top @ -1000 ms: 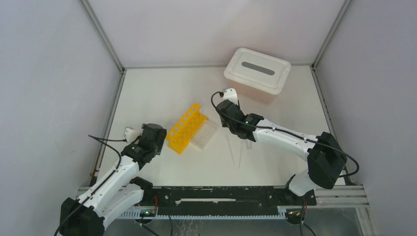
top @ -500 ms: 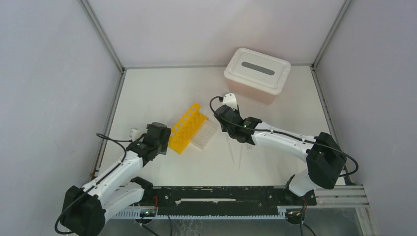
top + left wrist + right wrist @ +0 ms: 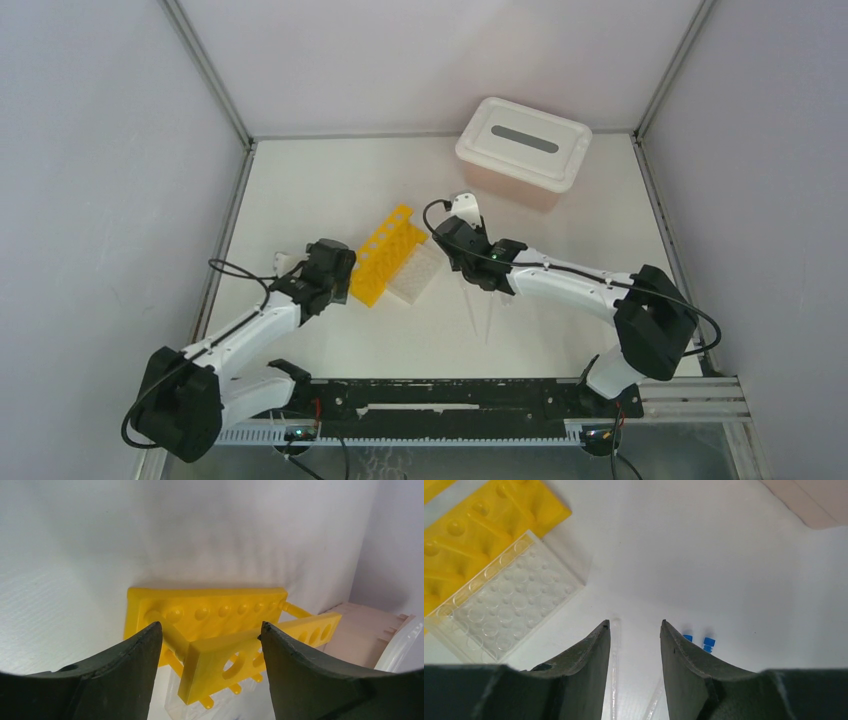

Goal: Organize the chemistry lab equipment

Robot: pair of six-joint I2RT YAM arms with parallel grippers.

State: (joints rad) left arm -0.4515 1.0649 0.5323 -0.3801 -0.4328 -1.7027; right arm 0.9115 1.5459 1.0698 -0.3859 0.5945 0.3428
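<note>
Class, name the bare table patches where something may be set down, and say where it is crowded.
Bare: the far-left corner, behind the yellow plastic tube rack and left of the lidded pink tub; the near-centre strip before the small clear grid rack. Crowded: mid-table, racks, thin clear droppers.

Mid-frame in the left wrist view, your yellow tube rack (image 3: 210, 610) is smooth, slightly glossy plastic. At the left of the right wrist view, the grid rack (image 3: 514, 615) is clear, shiny plastic. The fingers (image 3: 584, 665) at the bottom look matt and dark. The table (image 3: 704, 570) is matt white.
</note>
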